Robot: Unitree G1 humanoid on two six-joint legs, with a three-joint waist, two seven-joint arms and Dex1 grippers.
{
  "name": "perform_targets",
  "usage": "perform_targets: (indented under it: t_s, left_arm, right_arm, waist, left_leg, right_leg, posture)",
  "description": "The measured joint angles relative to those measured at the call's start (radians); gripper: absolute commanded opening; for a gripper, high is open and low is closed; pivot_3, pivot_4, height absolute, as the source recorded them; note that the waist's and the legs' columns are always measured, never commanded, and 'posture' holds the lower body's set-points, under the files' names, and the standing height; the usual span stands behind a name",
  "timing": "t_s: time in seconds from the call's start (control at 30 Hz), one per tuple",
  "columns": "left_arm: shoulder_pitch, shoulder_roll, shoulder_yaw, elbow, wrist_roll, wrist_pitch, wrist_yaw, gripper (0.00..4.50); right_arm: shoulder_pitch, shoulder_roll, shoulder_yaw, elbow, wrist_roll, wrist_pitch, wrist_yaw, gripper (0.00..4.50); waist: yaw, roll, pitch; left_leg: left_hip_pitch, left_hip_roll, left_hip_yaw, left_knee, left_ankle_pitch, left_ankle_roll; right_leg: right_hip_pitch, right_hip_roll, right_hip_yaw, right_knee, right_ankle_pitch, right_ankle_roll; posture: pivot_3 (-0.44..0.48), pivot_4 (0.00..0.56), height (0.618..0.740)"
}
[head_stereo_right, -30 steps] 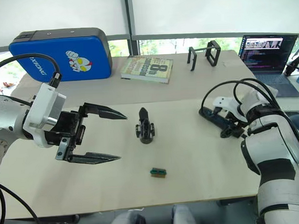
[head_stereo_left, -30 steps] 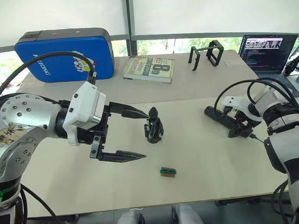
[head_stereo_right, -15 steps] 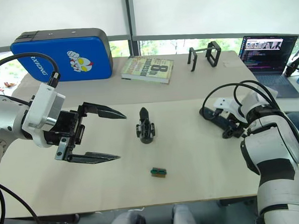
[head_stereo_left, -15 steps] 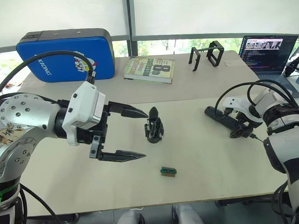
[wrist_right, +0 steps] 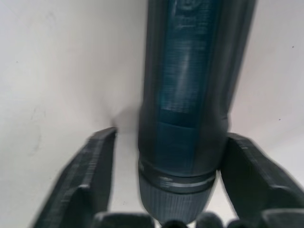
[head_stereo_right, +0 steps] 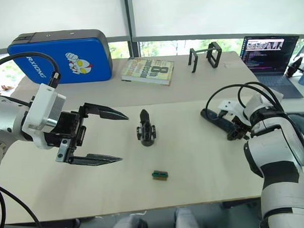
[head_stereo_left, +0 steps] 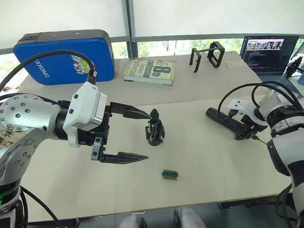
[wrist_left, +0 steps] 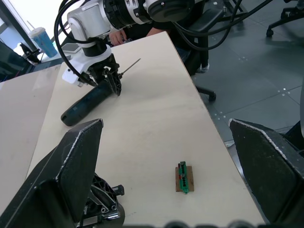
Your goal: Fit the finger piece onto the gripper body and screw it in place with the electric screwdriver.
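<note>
The two head cameras sit high, side by side, looking forward and down across the whole table (head_stereo_left: 204, 157), as far as the windows. Both take in nearly the same stretch, one slightly offset sideways from the other. The left wrist camera looks low across the tabletop, towards the right gripper (wrist_left: 102, 78) and the electric screwdriver (wrist_left: 85, 107), which the head views share. The right wrist camera hangs very close over that screwdriver.

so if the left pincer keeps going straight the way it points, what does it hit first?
Hard to say, but probably not the gripper body. The open left pincer points across the table toward it, its upper finger tip well above the body. So it would probably pass over it; farther along lies the screwdriver.
</note>
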Motion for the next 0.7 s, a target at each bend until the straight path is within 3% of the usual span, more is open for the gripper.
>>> perform_targets:
  t_s: [0.07, 0.23, 0.4, 0.53, 0.57, 0.67, 0.7]
  left_arm:
    - [0.000, 0.000, 0.000, -0.001, 0.000, 0.000, 0.001, 4.50]
    - [0.008, 0.000, 0.002, -0.004, -0.007, 0.003, 0.008, 4.50]
    - [0.096, -0.007, 0.004, -0.014, -0.009, 0.003, 0.023, 4.50]
    - [0.193, -0.107, -0.005, -0.023, -0.003, -0.018, 0.093, 4.50]
    - [0.217, -0.126, -0.010, -0.024, -0.003, -0.018, 0.108, 4.50]
    - [0.320, -0.142, -0.031, -0.046, 0.027, -0.044, 0.118, 4.50]
    - [0.347, -0.149, -0.037, -0.046, 0.044, -0.060, 0.118, 4.50]
  right_arm:
    - [0.000, 0.002, -0.001, 0.000, 0.000, -0.010, -0.004, 1.91]
    - [0.002, -0.003, 0.008, 0.001, -0.008, -0.143, -0.013, 1.91]
    - [0.002, -0.026, -0.045, -0.012, 0.041, -0.296, -0.004, 1.91]
    - [0.015, -0.093, -0.171, -0.114, 0.174, -0.350, 0.119, 1.91]
    - [0.023, -0.094, -0.217, -0.145, 0.225, -0.337, 0.133, 1.91]
    - [0.192, -0.118, -0.420, -0.463, 0.435, -0.180, 0.140, 1.91]
    - [0.307, -0.136, -0.496, -0.654, 0.507, -0.087, 0.132, 1.91]
  waist:
    - [0.000, 0.000, 0.000]
    - [-0.006, -0.001, 0.000]
    - [-0.010, 0.002, 0.002]
    - [0.002, 0.006, 0.005]
    - [0.003, 0.006, 0.005]
    - [0.010, 0.006, 0.005]
    - [0.025, 0.006, 0.005]
  left_leg:
    - [0.001, 0.000, 0.000, 0.000, 0.000, 0.000]
    - [0.002, 0.001, 0.001, 0.000, 0.000, 0.000]
    - [0.000, 0.001, 0.002, -0.002, 0.001, -0.001]
    - [-0.003, 0.002, 0.001, -0.002, 0.000, -0.001]
    - [-0.003, 0.003, 0.002, -0.001, 0.000, 0.000]
    - [-0.005, 0.006, 0.001, -0.003, -0.001, 0.001]
    - [-0.007, 0.007, 0.000, -0.003, -0.001, 0.001]
  right_leg:
    - [0.000, 0.000, 0.000, 0.001, 0.000, 0.000]
    - [0.000, 0.002, 0.002, 0.001, 0.000, 0.000]
    - [-0.003, 0.002, 0.004, 0.001, 0.000, 0.000]
    - [-0.004, 0.002, 0.003, 0.000, 0.000, 0.000]
    - [-0.004, 0.002, 0.003, 0.001, 0.000, 0.000]
    - [-0.004, 0.004, 0.002, 0.001, 0.000, 0.000]
    - [-0.005, 0.004, 0.000, 0.000, 0.000, -0.001]
  posture:
    - [0.000, 0.150, 0.740]
    - [0.000, 0.150, 0.740]
    - [0.000, 0.150, 0.740]
    - [0.000, 0.150, 0.740]
    - [0.000, 0.150, 0.740]
    - [0.000, 0.150, 0.740]
    - [0.000, 0.150, 0.740]
